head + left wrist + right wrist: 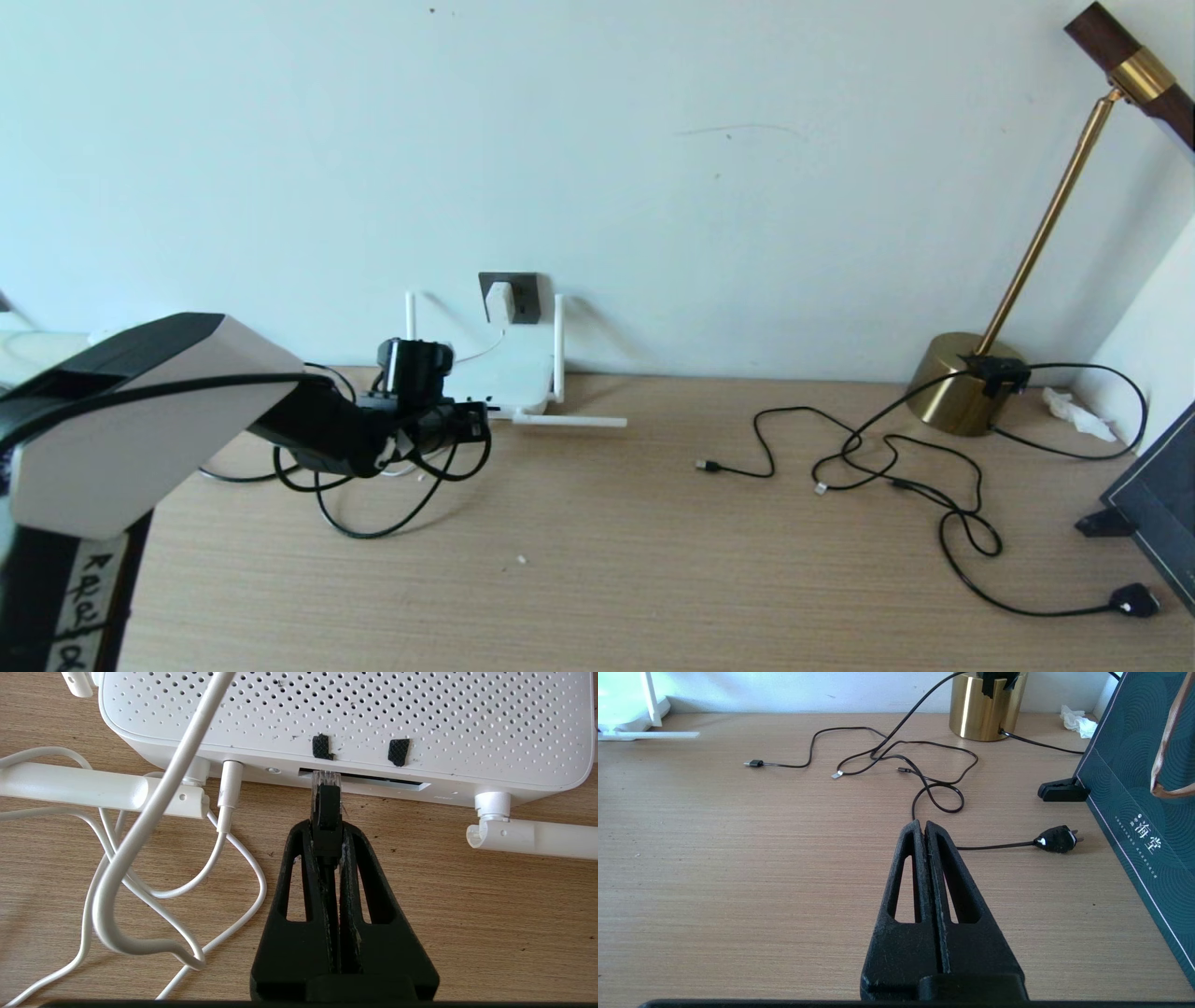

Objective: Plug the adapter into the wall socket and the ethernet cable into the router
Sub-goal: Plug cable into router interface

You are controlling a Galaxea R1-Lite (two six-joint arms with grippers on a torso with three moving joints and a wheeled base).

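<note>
Ethernet cable (326, 812) plug is pinched in the left gripper (326, 833), clear tip at the router (345, 718) port slot; right gripper (924, 828) pressed together above the bench (738, 858).

Bright, even daylight washes the wall (653, 140). Soft shadows trail toward 3 o'clock from the router (509, 378) antennas. The lamp base (985, 704) glints with glare; the near white cord (140, 826) blurs.
</note>
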